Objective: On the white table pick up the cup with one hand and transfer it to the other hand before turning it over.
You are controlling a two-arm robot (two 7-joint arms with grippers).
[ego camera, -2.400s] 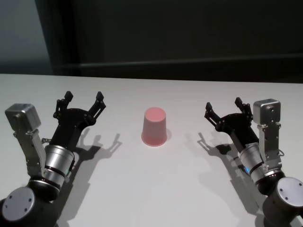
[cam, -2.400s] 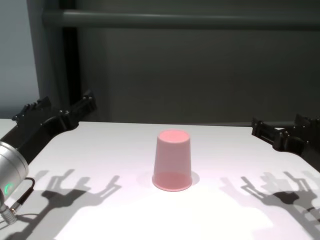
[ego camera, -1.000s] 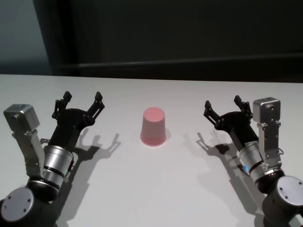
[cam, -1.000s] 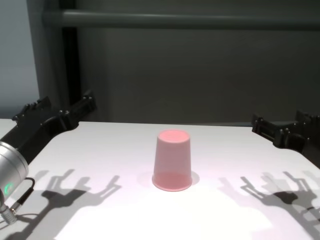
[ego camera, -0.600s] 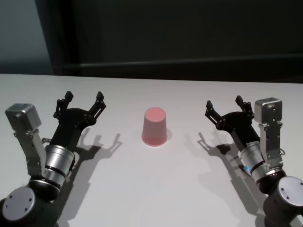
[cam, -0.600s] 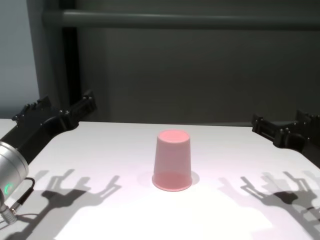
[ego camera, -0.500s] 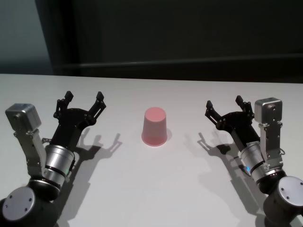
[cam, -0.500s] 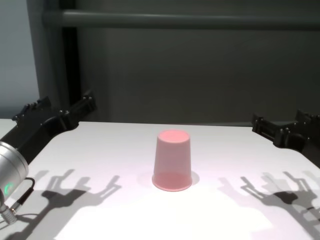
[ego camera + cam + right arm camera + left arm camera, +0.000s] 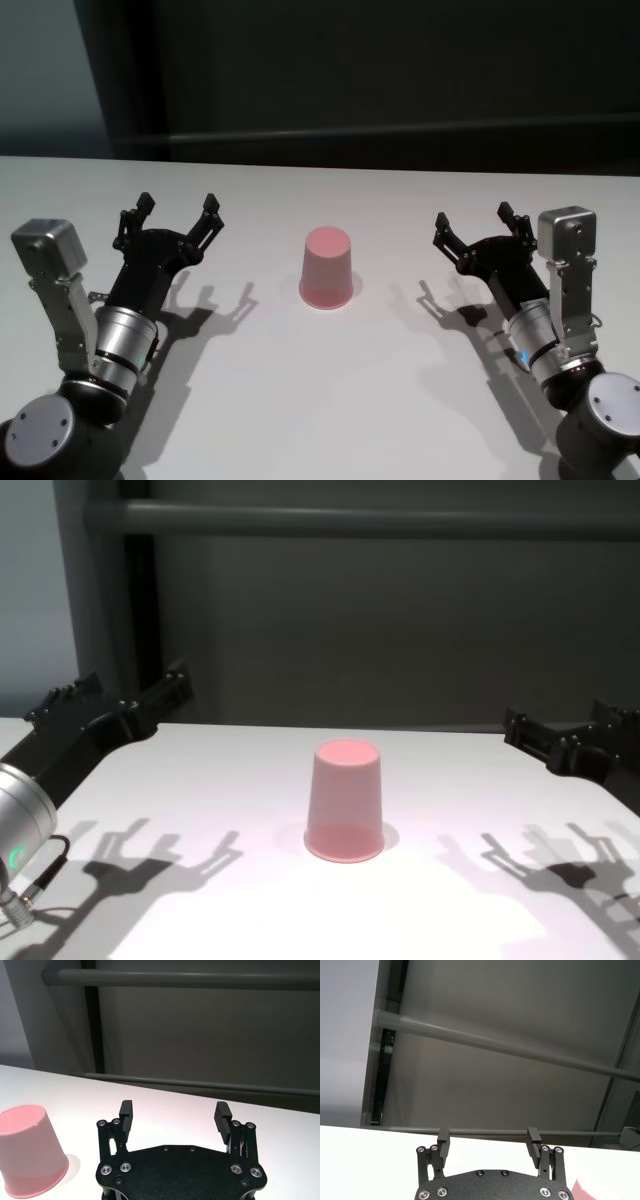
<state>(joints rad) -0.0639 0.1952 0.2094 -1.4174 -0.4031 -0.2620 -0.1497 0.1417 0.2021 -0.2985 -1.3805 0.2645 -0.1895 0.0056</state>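
Head view: glossy pink tapered cup inverted on matte white table; left gripper and right gripper flank it, jaws wide, empty.

A dark grey wall with a horizontal grey pipe stands behind.

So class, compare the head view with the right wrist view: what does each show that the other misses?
Only the head view shows the left gripper, open, left of the cup, and both silver wrists. Only the right wrist view shows two grey rails on the back wall. Both show the upside-down cup, the open right gripper and the white table.
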